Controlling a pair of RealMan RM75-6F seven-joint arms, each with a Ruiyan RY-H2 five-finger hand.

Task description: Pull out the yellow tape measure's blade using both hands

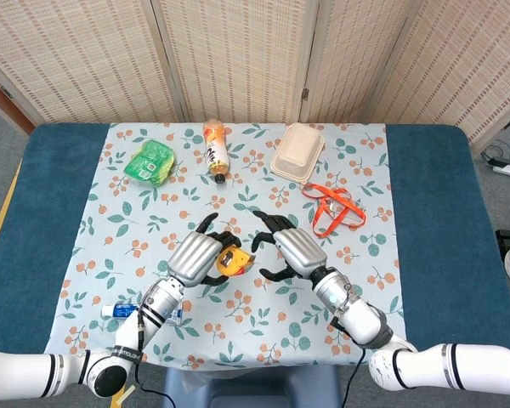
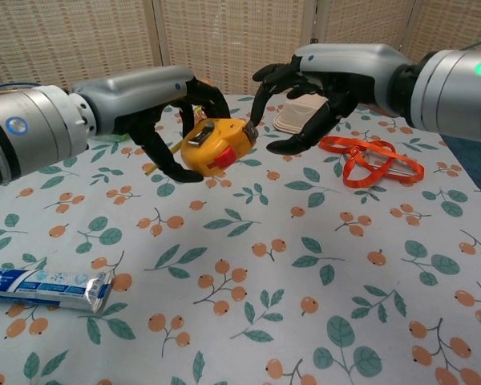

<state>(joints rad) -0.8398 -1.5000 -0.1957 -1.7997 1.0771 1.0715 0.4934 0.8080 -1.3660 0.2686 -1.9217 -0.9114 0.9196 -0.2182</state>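
We see the left hand (image 2: 164, 112) reaching in from the left with its dark fingers curled around the yellow tape measure (image 2: 214, 146), which it holds raised above the table, the case tilted so its red button faces the chest camera. From the head view the same left hand (image 1: 197, 256) sits over the middle of the cloth with the tape measure (image 1: 230, 260) peeking out at its right edge. The right hand (image 2: 305, 96) comes in from the opposite side, its fingers spread and arched, one fingertip just at the right end of the case; we cannot tell whether it actually touches the case. It holds nothing. In the head view the right hand (image 1: 286, 246) is just beside the left, the two nearly meeting above the cloth. The table carries a pale floral tablecloth (image 1: 263, 314) over a blue surface (image 1: 433, 221). On the cloth lie an orange strap (image 2: 373, 160), a beige lidded container (image 1: 297, 152), a bottle (image 1: 216, 150) lying on its side, a green packet (image 1: 150, 161), and a toothpaste tube (image 2: 44, 289) near the front left edge. Woven folding screens (image 1: 238, 59) stand behind the table.
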